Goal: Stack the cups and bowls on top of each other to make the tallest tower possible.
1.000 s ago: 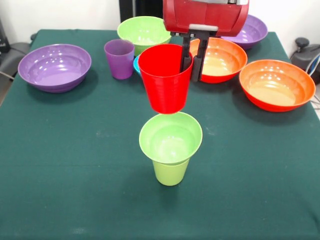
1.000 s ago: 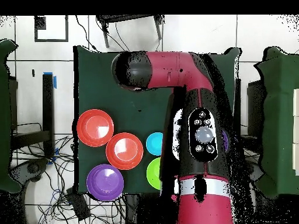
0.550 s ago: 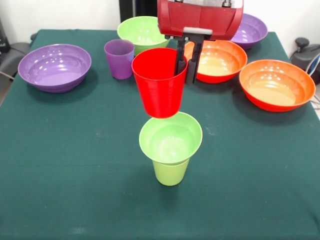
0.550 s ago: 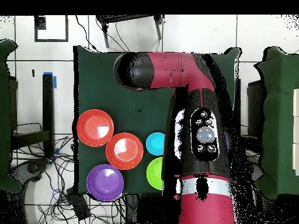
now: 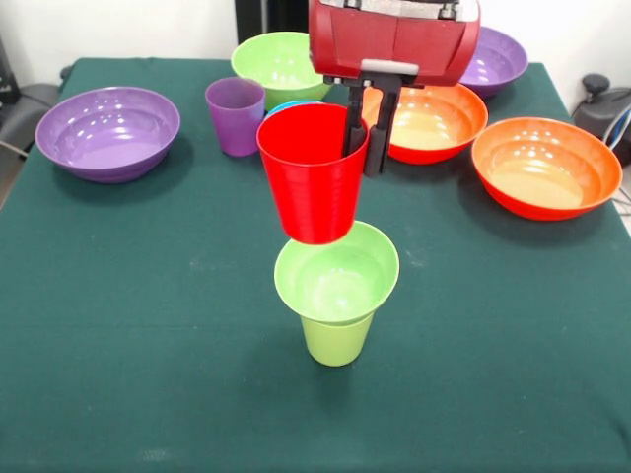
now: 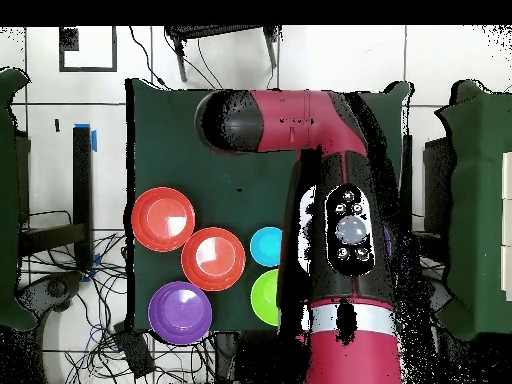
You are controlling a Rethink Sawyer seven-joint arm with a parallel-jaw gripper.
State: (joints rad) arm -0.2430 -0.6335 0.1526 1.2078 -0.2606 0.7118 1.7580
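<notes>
Gripper (image 5: 361, 133) pinches the red cup (image 5: 313, 174) rim. Center it over the small lime-green bowl (image 5: 336, 272), then lower straight down.

Three cups: one red cup (image 5: 314, 175), one purple cup (image 5: 236, 115), one lime-green cup (image 5: 336, 340); seven bowls: two wide purple bowls (image 5: 107, 131) (image 5: 495, 59), two wide orange bowls (image 5: 544, 166) (image 5: 432, 116), one medium lime-green bowl (image 5: 280, 61), one small lime-green bowl (image 5: 336, 273), one small blue bowl (image 6: 265, 246), mostly hidden in the front view; one counter (image 5: 128, 325); one tool (image 5: 363, 143).
</notes>
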